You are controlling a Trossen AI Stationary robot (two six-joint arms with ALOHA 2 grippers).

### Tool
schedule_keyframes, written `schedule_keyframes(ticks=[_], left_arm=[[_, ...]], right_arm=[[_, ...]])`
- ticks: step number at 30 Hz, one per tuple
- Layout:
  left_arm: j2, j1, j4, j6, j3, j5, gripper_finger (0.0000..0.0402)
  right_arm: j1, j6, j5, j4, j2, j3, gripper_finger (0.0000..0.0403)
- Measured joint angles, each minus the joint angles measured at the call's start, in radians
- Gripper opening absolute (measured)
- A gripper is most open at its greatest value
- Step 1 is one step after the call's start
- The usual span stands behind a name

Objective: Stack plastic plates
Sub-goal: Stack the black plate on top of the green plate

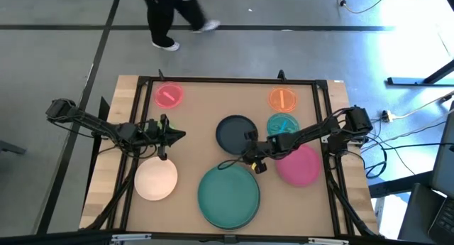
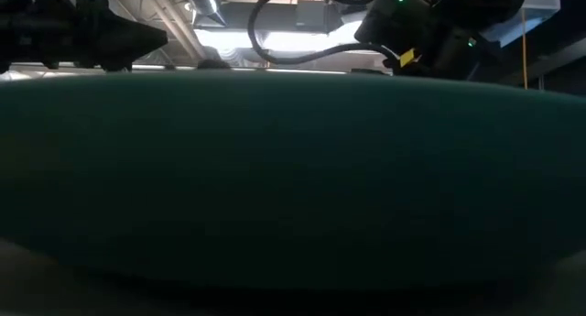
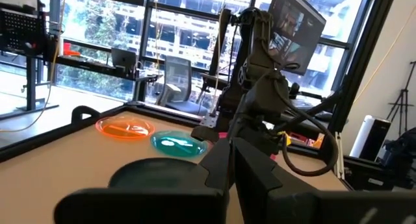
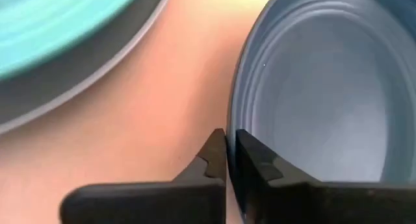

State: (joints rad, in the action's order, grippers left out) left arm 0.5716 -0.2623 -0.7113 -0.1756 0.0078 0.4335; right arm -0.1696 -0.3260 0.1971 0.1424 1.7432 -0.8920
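Right gripper [image 4: 226, 160] jaws nearly shut, pinching navy plate [image 4: 325, 107] rim; best lifted level, then centred over teal plate [image 1: 228, 196]; left jaws shut, empty.

Colours by position from the black right gripper [image 1: 253, 160]: dark navy plate [image 1: 235, 133] at its fingertips; teal plate [image 1: 228, 196] on a grey one just beside; magenta plate [image 1: 298, 165] under its arm; translucent blue plate [image 1: 282, 124] and orange plate [image 1: 282, 99] beyond; cream-white plate [image 1: 155, 180] and pink plate [image 1: 169, 95] well apart, nearer the black left gripper [image 1: 172, 136].
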Motion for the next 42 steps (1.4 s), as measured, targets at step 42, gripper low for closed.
schedule_keyframes(ticks=[42], left_arm=[[0.004,0.000,-0.008,-0.027,0.000,0.007,0.0015]], right_arm=[[-0.337,0.324,-0.244,-0.030,-0.079,-0.227,0.0009]])
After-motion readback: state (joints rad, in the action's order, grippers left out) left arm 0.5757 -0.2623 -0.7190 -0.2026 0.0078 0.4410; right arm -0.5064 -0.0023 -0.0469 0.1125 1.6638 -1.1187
